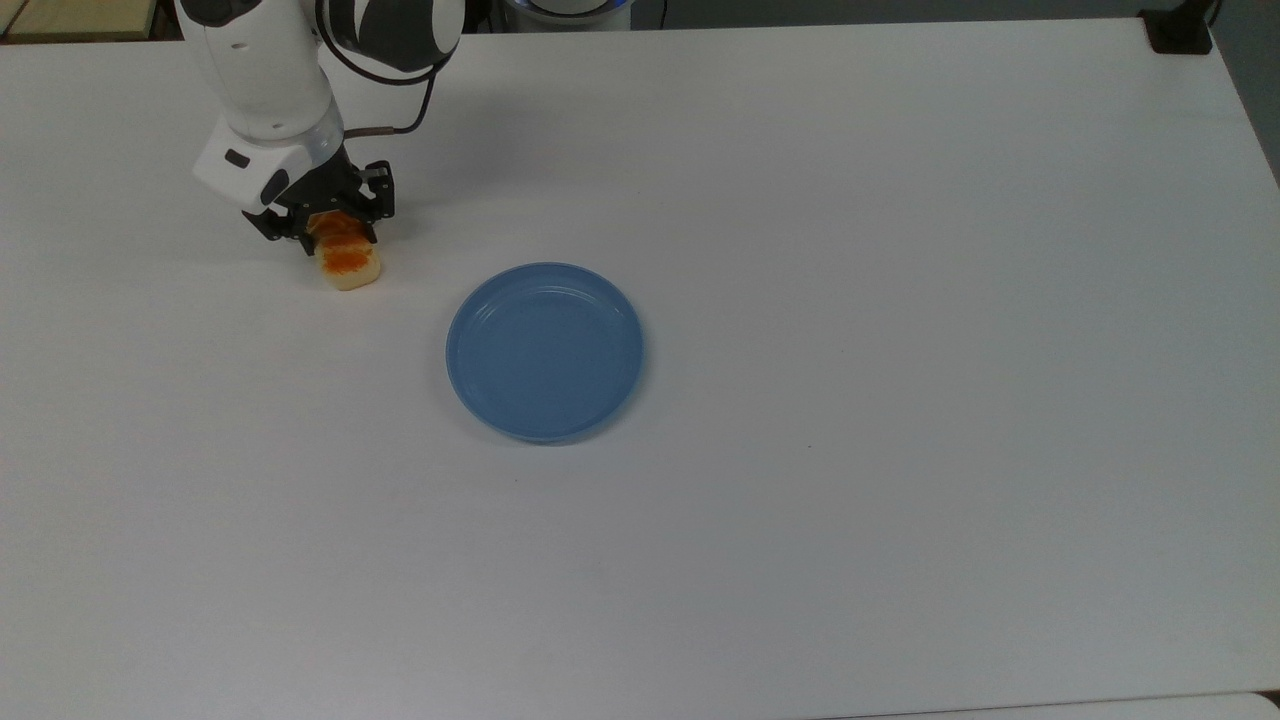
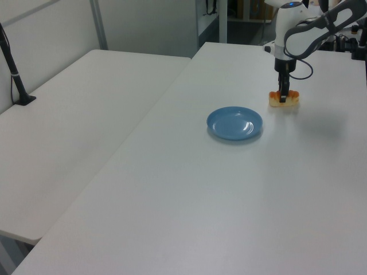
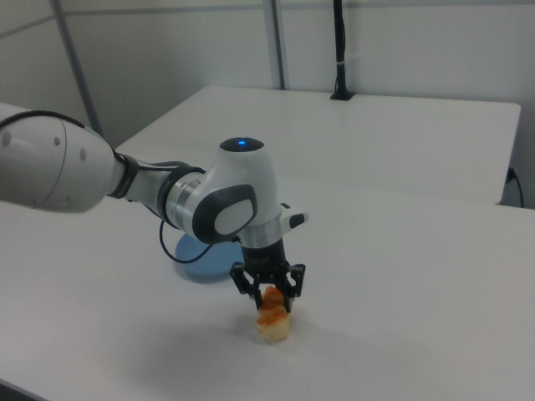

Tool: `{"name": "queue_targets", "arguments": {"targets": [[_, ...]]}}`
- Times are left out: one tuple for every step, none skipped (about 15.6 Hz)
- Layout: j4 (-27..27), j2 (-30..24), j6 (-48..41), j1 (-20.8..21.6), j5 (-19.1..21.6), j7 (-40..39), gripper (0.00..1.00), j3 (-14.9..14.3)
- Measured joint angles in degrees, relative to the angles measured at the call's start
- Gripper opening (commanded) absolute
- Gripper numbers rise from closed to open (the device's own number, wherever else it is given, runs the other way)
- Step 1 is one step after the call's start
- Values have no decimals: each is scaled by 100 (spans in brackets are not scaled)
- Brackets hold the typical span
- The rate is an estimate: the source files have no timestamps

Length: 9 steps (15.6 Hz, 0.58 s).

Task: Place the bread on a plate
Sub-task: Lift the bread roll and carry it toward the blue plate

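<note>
gripper astride bread; plate apart

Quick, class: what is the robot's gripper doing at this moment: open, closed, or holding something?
Gripper: still open, closing on the bread, which sits at the table, apart from the blue plate.

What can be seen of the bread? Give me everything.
The bread is a small oblong loaf with a glossy orange-brown segmented top and pale cream sides, looking soft. In the top view it is up and to the left of the blue plate, apart from it, with its lower end near or on the white table. The gripper straddles its upper end, fingers closing around its sides. In the right view it looks tilted beneath the gripper.
</note>
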Motion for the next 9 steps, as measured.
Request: {"name": "queue_targets", "arguments": {"targets": [[0, 7, 0, 0, 0, 1, 38, 0], [0, 11, 0, 0, 0, 1, 35, 0], [1, 13, 0, 0, 0, 1, 34, 0], [5, 13, 0, 0, 0, 1, 34, 0], [10, 13, 0, 0, 0, 6, 35, 1], [16, 12, 0, 0, 0, 20, 35, 3], [29, 9, 0, 3, 0, 56, 35, 7], [51, -1, 0, 17, 0, 93, 35, 15], [85, -24, 0, 62, 1, 153, 35, 22]]}}
